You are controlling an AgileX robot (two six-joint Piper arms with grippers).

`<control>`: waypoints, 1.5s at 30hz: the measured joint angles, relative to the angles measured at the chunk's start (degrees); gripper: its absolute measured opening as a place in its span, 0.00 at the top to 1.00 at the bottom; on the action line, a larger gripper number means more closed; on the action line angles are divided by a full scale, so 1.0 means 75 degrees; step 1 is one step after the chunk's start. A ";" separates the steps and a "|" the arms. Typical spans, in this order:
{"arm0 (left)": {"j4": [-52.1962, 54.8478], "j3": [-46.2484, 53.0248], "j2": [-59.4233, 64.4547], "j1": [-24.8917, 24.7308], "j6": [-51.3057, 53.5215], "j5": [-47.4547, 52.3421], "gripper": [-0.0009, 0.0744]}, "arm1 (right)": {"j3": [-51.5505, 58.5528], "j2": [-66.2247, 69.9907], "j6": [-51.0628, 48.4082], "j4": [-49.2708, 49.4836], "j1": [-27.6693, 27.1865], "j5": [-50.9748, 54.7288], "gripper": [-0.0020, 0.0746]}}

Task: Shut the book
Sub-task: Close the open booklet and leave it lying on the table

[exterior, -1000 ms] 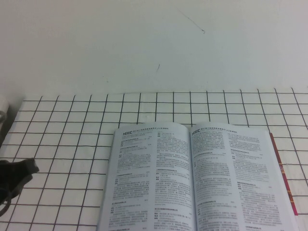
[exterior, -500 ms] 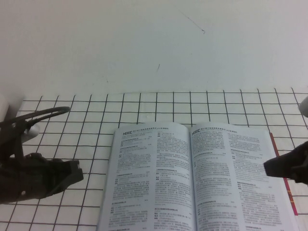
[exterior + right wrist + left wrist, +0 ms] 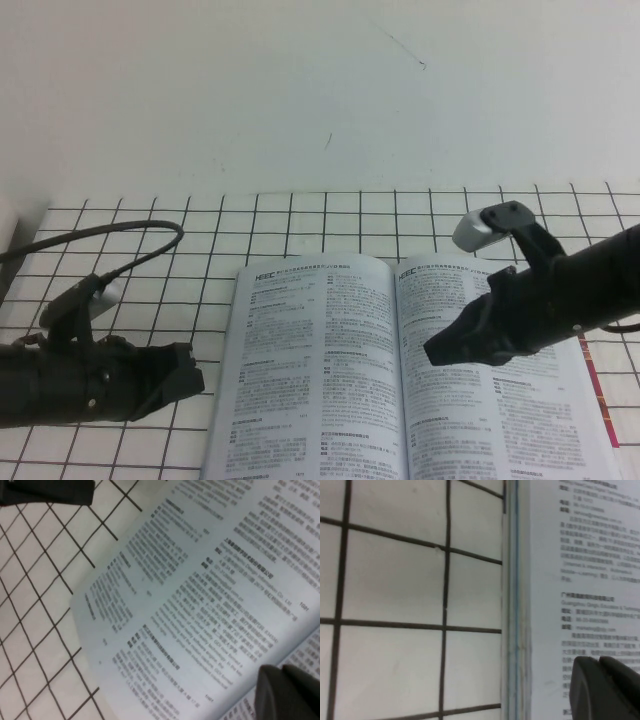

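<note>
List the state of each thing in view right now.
book: open, lying flat with its pages up.
left gripper: low beside the book's left edge, nothing visibly held.
right gripper: over the book's right-hand page, nothing visibly held.

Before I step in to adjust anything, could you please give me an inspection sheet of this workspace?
Surface: white table cover with a black grid, lying flat.
Job's things: book lying open with printed pages up; a red cover edge shows on the robot's right side.
Clutter: nothing seen.
Grippers: left gripper low over the grid, just left of the book's left edge; right gripper above the right-hand page, near the spine.
Cables: dark cable arcs from the left arm over the grid.
Surroundings: pale wall behind the table, with a few small marks.
</note>
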 joint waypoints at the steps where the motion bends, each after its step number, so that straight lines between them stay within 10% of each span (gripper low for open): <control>1: -0.0168 0.0000 0.0166 0.0000 0.0157 0.0000 0.99 | -0.0063 0.0159 -0.0005 0.0000 0.0020 -0.0009 0.98; 45: -0.1850 -0.0146 0.1811 -0.0614 0.2384 0.1507 0.99 | -0.0322 0.1995 -0.0005 -0.0351 0.0020 -0.0272 0.98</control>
